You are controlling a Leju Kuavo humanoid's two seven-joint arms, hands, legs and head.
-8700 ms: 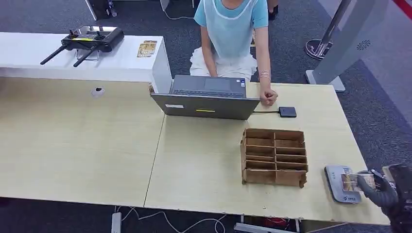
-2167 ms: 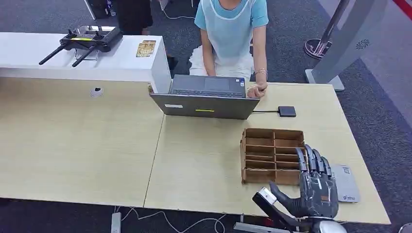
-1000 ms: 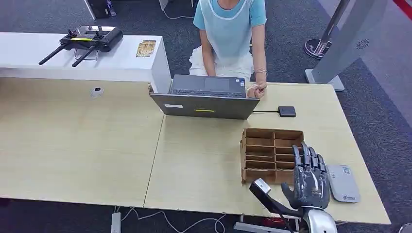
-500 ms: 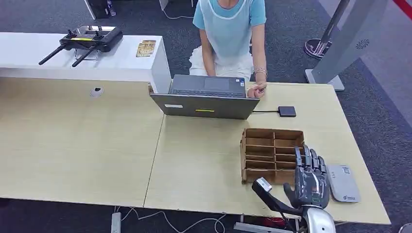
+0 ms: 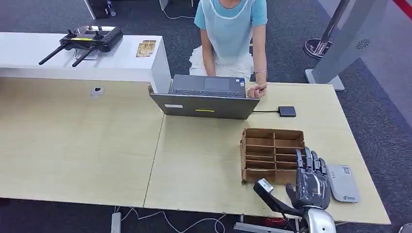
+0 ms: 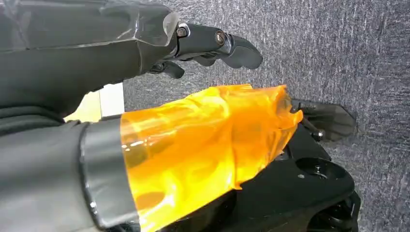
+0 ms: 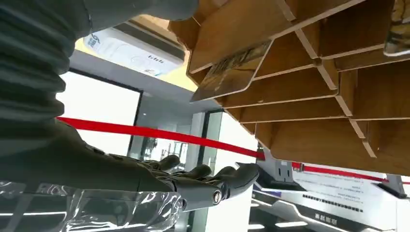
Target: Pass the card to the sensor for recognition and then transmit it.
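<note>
Right hand (image 5: 311, 177) is hovering at the near table edge (image 5: 204, 206), fingers spread and extended, holding nothing, sitting between the cardboard organizer (image 5: 273, 156) and the grey card sensor (image 5: 343, 183). Right wrist view is showing what head view is not: the card (image 7: 231, 72) is lying inside one organizer compartment, sticking out past its edge. Left hand (image 6: 212, 46) is hanging over carpet, fingers open and extended, empty. Person (image 5: 231, 29) is sitting behind the laptop (image 5: 206, 97).
</note>
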